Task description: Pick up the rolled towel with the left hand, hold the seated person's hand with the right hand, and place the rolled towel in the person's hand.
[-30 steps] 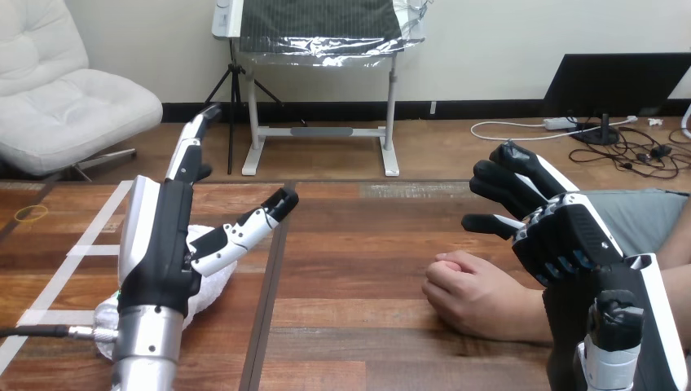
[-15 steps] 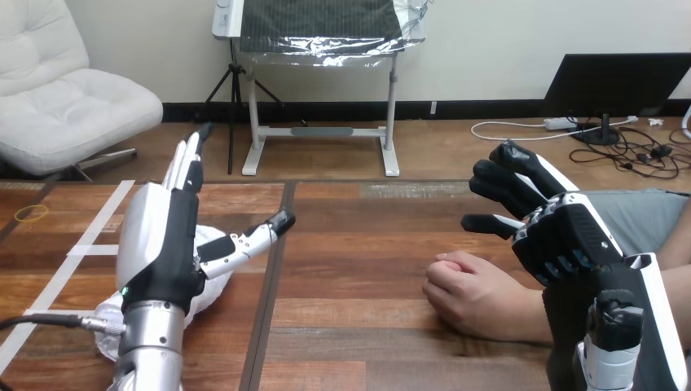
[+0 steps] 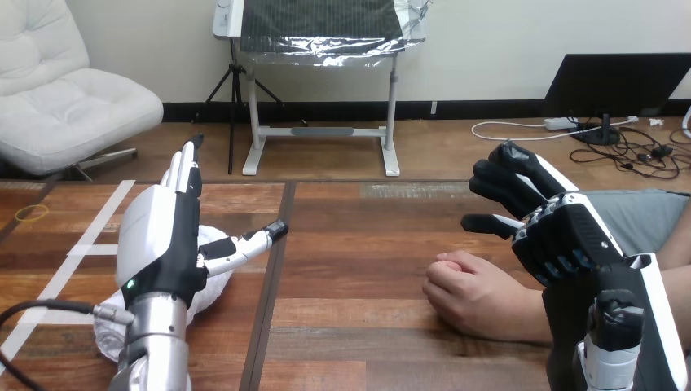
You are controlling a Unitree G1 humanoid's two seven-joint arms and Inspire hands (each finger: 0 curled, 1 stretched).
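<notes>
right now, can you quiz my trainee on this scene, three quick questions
1. True or false: the left robot hand has lifted the rolled towel off the table.
2. The person's hand is: A) open, palm up; B) a loose fist resting on the table; C) holding the towel.
3. Is the right robot hand gripping the person's hand?
Key: 1 false, the towel lies on the table under the open hand. 2 B. 3 no, it hangs beside it, apart, fingers relaxed.
</notes>
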